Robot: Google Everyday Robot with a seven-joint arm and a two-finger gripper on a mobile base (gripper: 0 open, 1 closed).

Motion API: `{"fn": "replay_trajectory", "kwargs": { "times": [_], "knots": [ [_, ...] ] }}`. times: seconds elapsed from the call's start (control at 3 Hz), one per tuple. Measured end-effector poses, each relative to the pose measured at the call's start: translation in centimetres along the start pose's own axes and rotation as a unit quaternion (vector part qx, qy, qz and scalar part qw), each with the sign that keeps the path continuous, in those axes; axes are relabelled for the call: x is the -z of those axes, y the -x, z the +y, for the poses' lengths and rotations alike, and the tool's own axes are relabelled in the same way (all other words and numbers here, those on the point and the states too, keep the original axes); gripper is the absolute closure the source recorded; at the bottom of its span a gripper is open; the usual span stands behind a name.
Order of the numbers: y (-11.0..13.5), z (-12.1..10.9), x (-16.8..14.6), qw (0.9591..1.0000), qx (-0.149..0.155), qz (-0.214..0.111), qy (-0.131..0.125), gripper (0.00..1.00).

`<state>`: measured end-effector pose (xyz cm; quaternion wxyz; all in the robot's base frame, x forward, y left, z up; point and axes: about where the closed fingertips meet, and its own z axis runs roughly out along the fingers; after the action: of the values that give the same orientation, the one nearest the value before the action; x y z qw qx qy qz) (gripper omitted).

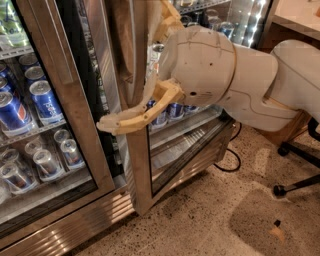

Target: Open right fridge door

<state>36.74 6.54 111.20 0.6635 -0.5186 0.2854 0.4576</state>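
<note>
The right fridge door (136,165) stands ajar, its brushed-steel frame edge running upright through the middle of the view, with its glass pane (185,145) to the right. A bright LED strip (251,20) shines at the top right. My gripper (134,67) is open at the door's free edge. Its lower tan finger (127,119) reaches left across the front of the frame, and the upper finger (167,22) is up behind it. The white arm (240,85) comes in from the right. The left door (60,90) is shut, with blue Pepsi cans (45,102) behind it.
A black cable (227,161) loops on the speckled floor by the fridge base. An office chair's base (297,170) stands at the right edge. A wooden counter (300,15) is at the top right.
</note>
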Motion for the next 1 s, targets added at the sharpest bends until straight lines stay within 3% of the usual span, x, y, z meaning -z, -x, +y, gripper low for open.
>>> {"fn": "replay_trajectory", "kwargs": {
  "times": [1.0],
  "knots": [
    [-0.32, -0.68, -0.36, 0.9999, 0.011, 0.003, -0.001, 0.00]
  ]
}}
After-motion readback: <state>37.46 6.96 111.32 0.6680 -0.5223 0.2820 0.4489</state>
